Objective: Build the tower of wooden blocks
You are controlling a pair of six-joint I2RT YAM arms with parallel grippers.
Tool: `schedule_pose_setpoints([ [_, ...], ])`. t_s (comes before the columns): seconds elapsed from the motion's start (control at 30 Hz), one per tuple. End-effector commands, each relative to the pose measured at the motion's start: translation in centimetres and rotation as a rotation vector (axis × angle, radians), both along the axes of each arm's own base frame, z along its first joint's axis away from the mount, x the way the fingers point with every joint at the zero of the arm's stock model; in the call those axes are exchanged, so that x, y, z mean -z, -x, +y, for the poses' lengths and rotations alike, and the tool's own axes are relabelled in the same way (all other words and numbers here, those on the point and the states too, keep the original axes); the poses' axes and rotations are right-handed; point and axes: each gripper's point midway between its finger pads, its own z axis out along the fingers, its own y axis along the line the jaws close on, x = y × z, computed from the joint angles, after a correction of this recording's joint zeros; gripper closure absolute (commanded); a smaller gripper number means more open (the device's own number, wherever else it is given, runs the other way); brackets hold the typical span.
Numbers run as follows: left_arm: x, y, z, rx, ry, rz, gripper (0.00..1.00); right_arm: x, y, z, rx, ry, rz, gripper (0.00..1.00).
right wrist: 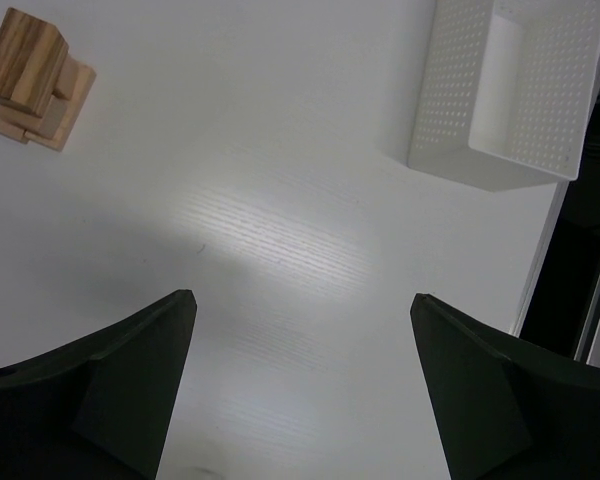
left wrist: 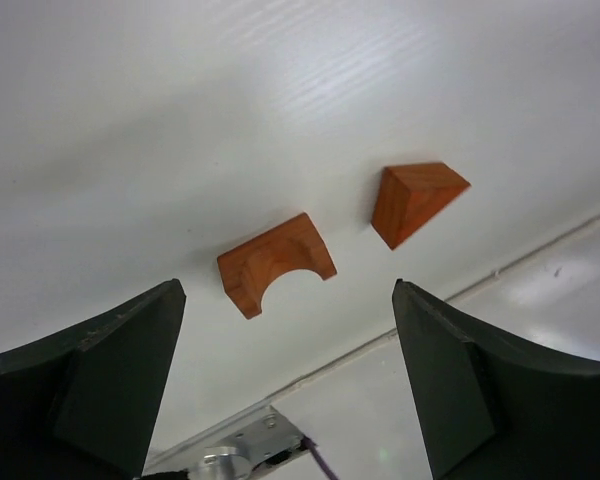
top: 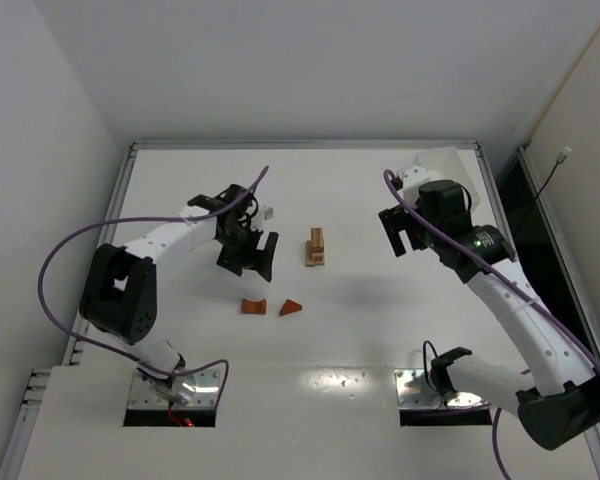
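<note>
The left pincer (top: 248, 252), spread wide and empty, hangs over the arch block (left wrist: 277, 263) and the wedge (left wrist: 417, 200), toward the worktop's near edge. The tower (top: 317, 247) stands mid-worktop. Come straight down and squeeze the arch's flat sides softly. The right pincer (right wrist: 302, 300) is spread and empty.

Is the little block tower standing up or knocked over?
Standing up. The tower is stacked, its top piece resting squarely on the lower ones.

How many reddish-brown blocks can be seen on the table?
2. An arch lies near the left hand; a wedge lies beside it, not touching. The tan tower hides no others.
</note>
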Motion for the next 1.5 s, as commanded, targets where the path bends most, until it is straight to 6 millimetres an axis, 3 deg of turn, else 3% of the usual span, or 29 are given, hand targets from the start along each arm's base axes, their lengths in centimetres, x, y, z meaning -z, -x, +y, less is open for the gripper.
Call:
schedule_pose_setpoints([
  [0.0,-1.8,1.4,-0.8,0.193,0.082,-0.043,0.17,0.0,0.2,0.4,-0.022,-0.025,-0.011,0.13],
  [0.1,-1.3,2.9,-0.4,0.346,0.034,-0.025,0.18,0.3,0.5,0.6,-0.052,-0.023,-0.006,0.13],
  [0.37,0.1,4.1,1.5,0.658,-0.106,-0.058,0.27,1.4,1.3,1.3,-0.103,-0.047,0.015,0.13],
  [0.6,0.6,3.4,1.8,0.967,-0.124,-0.309,0.31,1.4,1.4,1.5,-0.110,-0.055,0.008,0.13],
  [0.7,2.5,4.2,2.2,1.056,-0.129,-0.336,0.32,1.6,1.4,1.5,-0.110,-0.055,0.008,0.13],
  [0.93,4.7,4.1,1.1,1.097,-0.106,-0.322,0.33,1.8,1.5,1.2,-0.101,-0.052,0.017,0.13],
  [1.03,4.9,3.0,0.3,1.086,-0.104,-0.349,0.33,1.5,1.5,1.0,-0.099,-0.061,0.010,0.13],
  [1.23,5.7,3.2,-0.3,1.127,-0.094,-0.325,0.36,1.5,1.4,0.8,-0.090,-0.061,0.009,0.13],
  [1.4,6.7,4.2,-0.1,1.152,-0.083,-0.290,0.49,1.9,1.5,0.5,-0.080,-0.058,0.018,0.13],
  [1.47,6.9,4.5,0.1,1.153,-0.083,-0.279,0.60,1.9,1.4,0.2,-0.071,-0.058,0.018,0.13],
])
